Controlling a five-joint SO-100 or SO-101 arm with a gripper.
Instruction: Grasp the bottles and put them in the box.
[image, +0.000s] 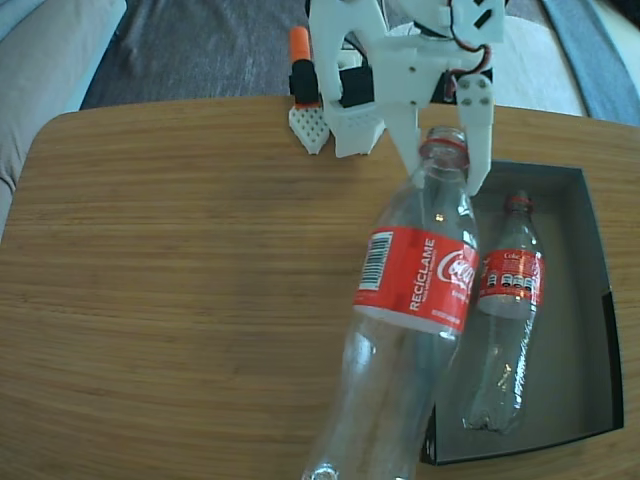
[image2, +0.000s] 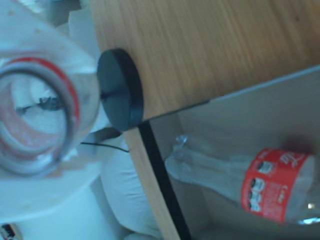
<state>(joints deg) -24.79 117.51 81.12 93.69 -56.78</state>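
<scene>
Two bottles show in the fixed view. Nearest the camera is the held bottle (image: 415, 300), hanging aslant with its base low at the bottom edge and its neck up between the white fingers (image: 480, 130) of the gripper (image: 445, 180). The jaws are closed on the neck just under the red ring. This bottle overlaps the left wall of the box (image: 590, 230) with its right side, but most of it, neck included, is left of the tray. Its red label faces up, with a barcode at the left end.

Behind it, the second bottle (image: 507, 310) lies flat inside the box, cap toward the far wall, base toward the near one.

Farther back, at the table's far edge, rests a second gripper, with an orange and black part (image: 302, 70) beside it.

From the wrist, the held bottle's open mouth (image2: 35, 115) fills the left side, blurred and seen end on. Only this view shows a black round disc (image2: 120, 87) at the table edge. The lying bottle (image2: 250, 182) appears at lower right on the grey floor, label toward the right.
</scene>
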